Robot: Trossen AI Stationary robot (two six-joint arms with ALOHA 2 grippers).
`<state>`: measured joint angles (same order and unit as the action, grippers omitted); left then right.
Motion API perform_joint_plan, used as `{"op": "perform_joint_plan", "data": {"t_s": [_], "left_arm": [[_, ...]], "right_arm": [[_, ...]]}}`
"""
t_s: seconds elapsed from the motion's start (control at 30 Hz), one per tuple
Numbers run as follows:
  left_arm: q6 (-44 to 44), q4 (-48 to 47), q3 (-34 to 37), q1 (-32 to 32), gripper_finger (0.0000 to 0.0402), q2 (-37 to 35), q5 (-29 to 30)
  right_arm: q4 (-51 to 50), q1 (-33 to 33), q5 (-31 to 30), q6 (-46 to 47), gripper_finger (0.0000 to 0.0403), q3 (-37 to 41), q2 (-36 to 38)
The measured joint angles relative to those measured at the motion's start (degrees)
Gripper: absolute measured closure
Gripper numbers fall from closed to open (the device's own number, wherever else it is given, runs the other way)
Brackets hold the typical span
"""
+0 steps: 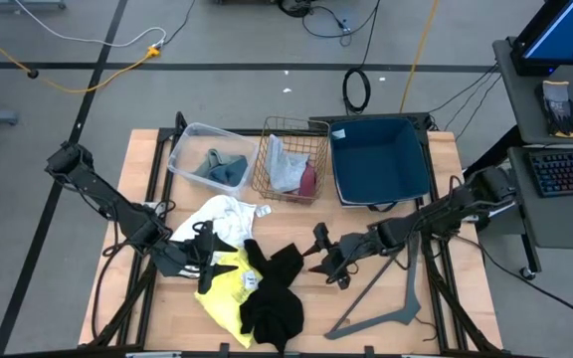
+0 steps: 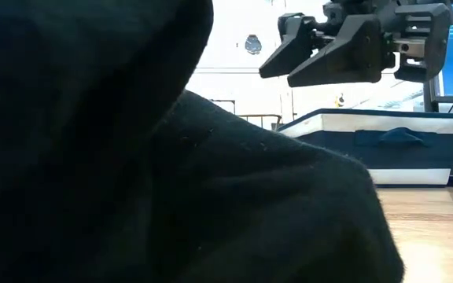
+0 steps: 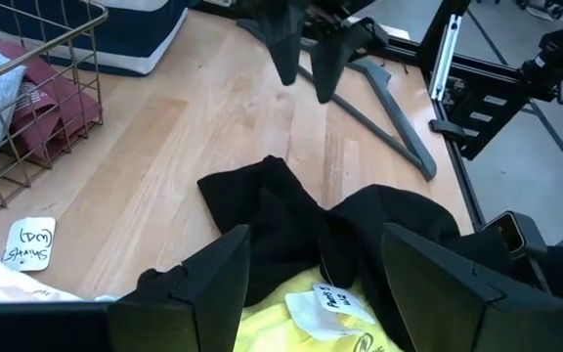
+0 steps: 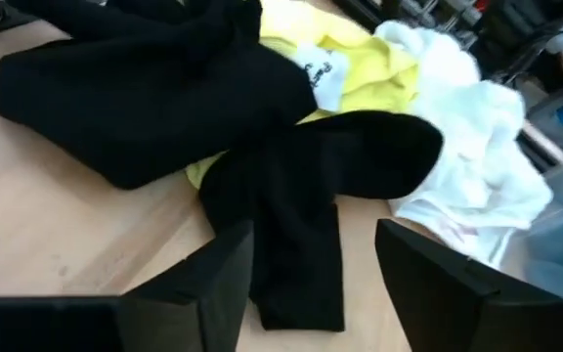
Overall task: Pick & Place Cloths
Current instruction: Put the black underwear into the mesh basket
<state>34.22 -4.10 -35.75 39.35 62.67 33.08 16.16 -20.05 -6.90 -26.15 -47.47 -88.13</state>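
Note:
A pile of cloths lies on the table's near middle. The white cloth (image 1: pixel 224 213) is at its far left and the yellow cloth (image 1: pixel 223 290) under two black cloths (image 1: pixel 285 265) (image 1: pixel 271 314). The teal-blue cloth (image 1: pixel 223 167) lies in a clear plastic bin. The grey cloth (image 1: pixel 285 165) and the maroon cloth (image 1: pixel 309 182) sit in a wire basket. My left gripper (image 1: pixel 203 251) (image 3: pixel 316 293) is open over the yellow and white cloths. My right gripper (image 1: pixel 319 255) (image 4: pixel 311 284) (image 2: pixel 278 77) is open, slanting down and pointing left, just right of the upper black cloth (image 4: pixel 301 186), above the table.
A grey plastic hanger (image 1: pixel 381 298) lies on the table's near right, under my right arm. A navy fabric bin (image 1: pixel 378 159) stands at the far right, beside the wire basket (image 1: pixel 267 159) and the clear bin (image 1: pixel 189 149). Bare wood shows between the two grippers (image 3: pixel 213 127).

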Motion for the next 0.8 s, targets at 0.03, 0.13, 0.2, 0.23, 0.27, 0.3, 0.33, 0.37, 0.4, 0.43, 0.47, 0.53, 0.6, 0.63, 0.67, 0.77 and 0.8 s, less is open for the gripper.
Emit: {"op": "perform_joint_plan", "data": {"t_s": [0.03,0.13,0.2,0.23,0.27,0.3,0.33,0.37,0.4,0.43,0.47,0.53,0.6,0.63,0.67,0.77,0.8], "left_arm": [[0.0,0.0,0.0,0.0,0.0167,0.0,0.0],[0.0,0.0,0.0,0.0,0.0167,0.0,0.0],[-0.1,-0.1,0.0,0.0,0.0167,0.0,0.0],[-0.4,-0.1,0.0,0.0,0.0167,0.0,0.0],[-0.7,0.0,0.0,0.0,0.0167,0.0,0.0],[-0.8,-0.1,0.0,0.0,0.0167,0.0,0.0],[-0.9,-0.1,0.0,0.0,0.0167,0.0,0.0],[-0.9,-0.1,0.0,0.0,0.0167,0.0,0.0],[-0.9,-0.1,0.0,0.0,0.0167,0.0,0.0],[-0.9,-0.1,0.0,0.0,0.0167,0.0,0.0],[-0.9,-0.1,0.0,0.0,0.0167,0.0,0.0],[-0.9,-0.1,0.0,0.0,0.0167,0.0,0.0],[-0.9,-0.1,0.0,0.0,0.0167,0.0,0.0],[-1.1,-0.1,0.0,0.0,0.0167,0.0,0.0],[-1.3,-0.2,0.0,0.0,0.0167,0.0,-0.1],[-2.5,-0.2,0.0,0.0,0.0167,0.0,-0.1],[-2.8,-0.2,0.0,0.0,0.0167,0.0,-0.1]], "right_arm": [[-0.9,0.0,1.2,0.0,0.0183,-0.8,-0.4],[-1.5,-0.1,4.6,0.3,0.0173,-3.2,-2.1],[-2.3,-0.3,6.0,0.6,0.0170,-4.5,-2.8],[-2.9,-0.4,6.9,0.6,0.0170,-5.4,-3.3],[-3.2,-0.6,7.6,0.6,0.0170,-6.4,-3.9],[-4.0,-0.8,8.2,0.9,0.0170,-7.4,-4.4],[-5.0,-1.1,8.7,1.3,0.0171,-8.3,-4.9],[-6.0,-1.3,8.7,1.6,0.0171,-9.4,-5.6],[-6.6,-1.5,8.7,1.7,0.0171,-10.7,-6.6],[-7.5,-1.8,8.7,1.6,0.0170,-11.9,-7.6],[-8.5,-2.1,8.7,1.6,0.0169,-13.1,-8.5],[-10.0,-2.7,8.7,1.9,0.0167,-15.6,-10.6],[-10.7,-3.0,8.6,2.7,0.0165,-18.4,-13.0],[-11.3,-3.2,8.6,3.4,0.0164,-19.4,-13.9],[-11.7,-3.4,8.6,4.1,0.0163,-20.3,-14.8],[-11.4,-3.4,8.5,5.9,0.0162,-22.7,-17.3],[-11.6,-3.3,8.5,6.7,0.0162,-23.0,-17.7]]}}
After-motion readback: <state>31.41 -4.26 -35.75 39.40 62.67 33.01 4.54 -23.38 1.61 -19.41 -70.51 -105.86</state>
